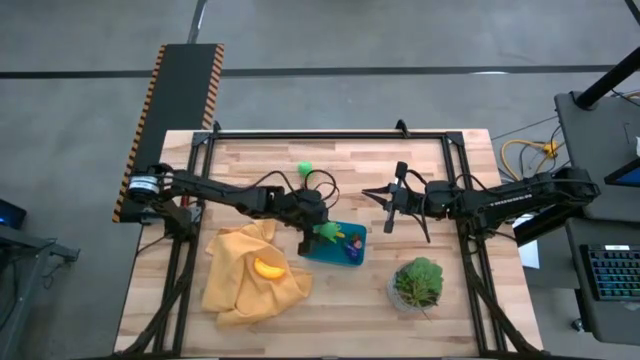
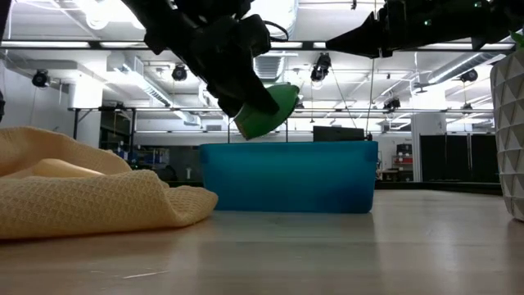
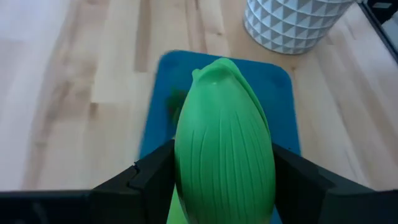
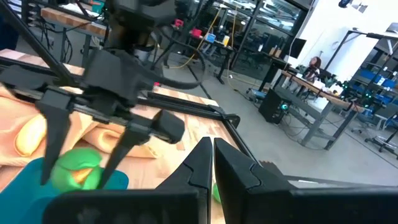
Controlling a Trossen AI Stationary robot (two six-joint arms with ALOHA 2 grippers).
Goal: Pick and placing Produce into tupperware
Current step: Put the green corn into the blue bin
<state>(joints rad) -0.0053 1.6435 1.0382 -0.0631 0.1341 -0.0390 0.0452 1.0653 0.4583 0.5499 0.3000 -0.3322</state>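
My left gripper (image 1: 318,234) hovers over the tupperware (image 1: 340,256), a shallow teal container, and is shut on a green ribbed produce piece (image 3: 224,155). In the low view that piece (image 2: 268,111) hangs just above the tupperware's rim (image 2: 286,147). Purple and other small pieces (image 1: 352,245) lie inside the container. A yellow-orange piece (image 1: 268,267) rests on the mustard cloth (image 1: 240,290). A small green ball (image 1: 305,167) sits on the table farther back. My right gripper (image 1: 383,200) waits shut, right of the container, above the table. My left gripper pinches the green produce piece across its wide middle (image 3: 186,168), one finger (image 3: 149,177) on each flank. The fingers slant down from the table's left side. The piece is lifted clear, its pointed tip (image 3: 217,65) reaching past the fingers over the tupperware (image 3: 280,93).
A leafy plant (image 1: 418,281) in a white faceted pot (image 3: 292,22) stands right of the container, near the table's near edge. The crumpled mustard cloth (image 2: 82,197) lies left of the container. Bare wood stretches along the far side of the table.
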